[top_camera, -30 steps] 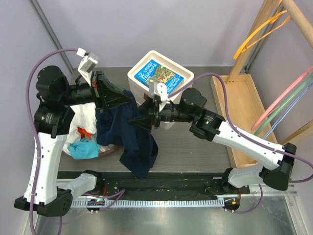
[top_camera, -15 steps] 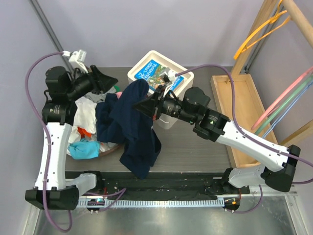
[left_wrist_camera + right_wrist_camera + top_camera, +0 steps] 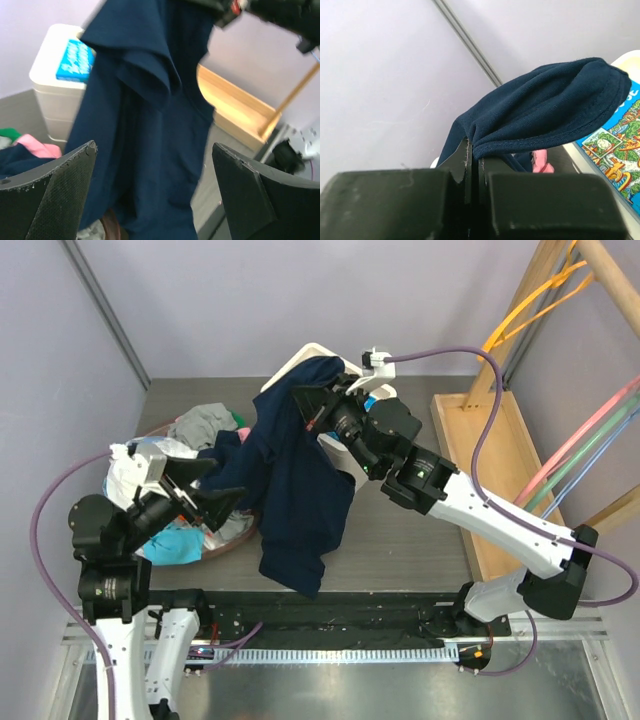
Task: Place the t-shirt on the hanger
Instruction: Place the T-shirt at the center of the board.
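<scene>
While it hangs: t-shirt [image 3: 300,480] soft, light, floppy
right tool [image 3: 317,411]: clamped on hem fold
left tool [image 3: 221,502]: wide, empty
take hold: probably collar

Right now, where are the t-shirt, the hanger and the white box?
t-shirt [image 3: 300,480]: top view, mid cloth.
hanger [image 3: 500,332]: top view, orange frame's lower end.
white box [image 3: 57,105]: left wrist view, side wall.

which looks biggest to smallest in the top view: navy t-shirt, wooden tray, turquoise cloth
1. t-shirt, though it hangs raised, nearer the camera
2. wooden tray
3. turquoise cloth, partly hidden
</scene>
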`<state>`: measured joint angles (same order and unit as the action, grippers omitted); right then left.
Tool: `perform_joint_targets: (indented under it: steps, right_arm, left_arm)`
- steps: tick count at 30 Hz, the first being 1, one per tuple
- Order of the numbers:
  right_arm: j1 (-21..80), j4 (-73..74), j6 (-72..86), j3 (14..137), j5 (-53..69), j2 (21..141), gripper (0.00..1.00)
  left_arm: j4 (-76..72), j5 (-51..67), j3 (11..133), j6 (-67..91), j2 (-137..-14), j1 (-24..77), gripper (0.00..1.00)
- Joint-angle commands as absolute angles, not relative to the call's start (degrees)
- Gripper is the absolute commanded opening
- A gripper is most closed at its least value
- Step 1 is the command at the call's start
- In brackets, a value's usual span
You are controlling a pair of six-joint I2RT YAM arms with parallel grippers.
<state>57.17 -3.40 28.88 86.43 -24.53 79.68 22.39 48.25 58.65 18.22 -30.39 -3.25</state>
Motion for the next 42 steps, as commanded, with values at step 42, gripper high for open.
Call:
perform_joint_targets:
  steps: [42]
  right_arm:
    - [57.22, -12.83, 36.74, 100.46, -36.65, 92.55, 0.01]
  left_arm:
    - [-24.42, -29.53, 41.84, -4.13, -65.04, 60.82, 0.68]
